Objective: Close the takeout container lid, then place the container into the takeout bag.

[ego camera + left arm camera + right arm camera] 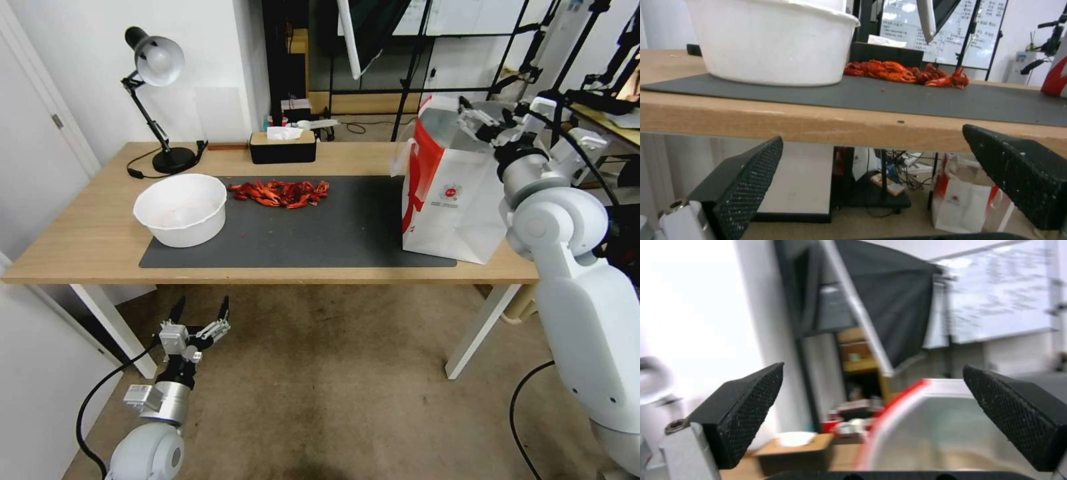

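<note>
Below the table's front edge, at about 7 o'clock in the head view, the left gripper (200,312) hangs over the carpet with its fingers spread wide and nothing between them; its wrist view looks up past the wooden table (818,125) edge. On the table lies a dark grey mat (333,233). At the mat's 9 o'clock end stands a big white round bowl (181,209), and just beyond it, toward 12 o'clock, a heap of red crayfish (280,193) rests on the mat. At the mat's 3 o'clock end stands the takeout bag (453,200), upright and open-topped, white with a red side panel, a small round red logo and silver lining. The right gripper (481,115) is above the bag's open mouth at about 1 o'clock, fingers wide apart and empty; its wrist view shows the bag's red rim and foil inside (942,420). I cannot tell where the takeout container is; the bag's inside is hidden from the head view. Farther back, a black tissue box (283,146) sits at 12 o'clock, and a black desk lamp (157,100) at 10 o'clock.
</note>
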You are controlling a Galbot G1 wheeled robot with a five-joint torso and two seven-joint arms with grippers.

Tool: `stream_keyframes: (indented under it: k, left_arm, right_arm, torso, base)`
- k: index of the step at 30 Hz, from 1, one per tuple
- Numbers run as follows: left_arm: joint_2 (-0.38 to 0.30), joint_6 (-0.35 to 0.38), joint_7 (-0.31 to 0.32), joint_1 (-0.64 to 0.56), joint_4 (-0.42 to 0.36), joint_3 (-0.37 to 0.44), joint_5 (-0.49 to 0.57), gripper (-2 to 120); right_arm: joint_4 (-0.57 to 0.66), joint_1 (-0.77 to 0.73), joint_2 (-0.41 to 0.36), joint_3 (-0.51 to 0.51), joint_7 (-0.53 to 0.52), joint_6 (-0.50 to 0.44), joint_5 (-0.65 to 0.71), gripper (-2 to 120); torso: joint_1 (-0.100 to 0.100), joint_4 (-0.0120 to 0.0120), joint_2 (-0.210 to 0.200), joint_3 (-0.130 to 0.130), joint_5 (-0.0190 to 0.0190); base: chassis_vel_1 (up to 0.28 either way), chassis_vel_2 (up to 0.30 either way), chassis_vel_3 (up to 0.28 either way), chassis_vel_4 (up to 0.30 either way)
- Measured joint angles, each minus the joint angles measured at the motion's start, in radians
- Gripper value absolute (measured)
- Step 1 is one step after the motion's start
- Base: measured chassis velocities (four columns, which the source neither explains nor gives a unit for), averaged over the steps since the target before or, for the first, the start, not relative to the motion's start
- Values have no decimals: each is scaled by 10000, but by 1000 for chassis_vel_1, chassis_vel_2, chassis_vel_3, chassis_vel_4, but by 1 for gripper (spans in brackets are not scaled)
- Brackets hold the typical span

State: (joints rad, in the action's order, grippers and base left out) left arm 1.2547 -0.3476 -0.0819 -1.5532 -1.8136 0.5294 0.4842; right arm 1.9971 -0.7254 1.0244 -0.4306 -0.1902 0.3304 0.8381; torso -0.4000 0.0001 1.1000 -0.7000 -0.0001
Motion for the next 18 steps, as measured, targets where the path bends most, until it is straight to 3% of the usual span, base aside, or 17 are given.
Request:
stream_keyframes:
  k: [4,9,18]
  left_arm:
    - [-32,22,-26,80,-23,-29,17,100]
    - [-157,51,-123,253,-25,-183,20,100]
    - [-136,-104,-207,211,-28,-191,16,100]
  right_arm:
    - [567,-845,-222,62,805,-488,-256,100]
    - [1528,-3113,-430,-149,1582,-1356,-1483,100]
    - [1750,-5712,112,-180,1684,-2733,-3288,100]
  torso:
    - [0,2,0,0,0]
    - [0,-5,0,0,1]
    - [-1,-1,2,1,1]
  base:
    - [0,0,0,0]
    - [0,0,0,0]
    - [0,0,0,0]
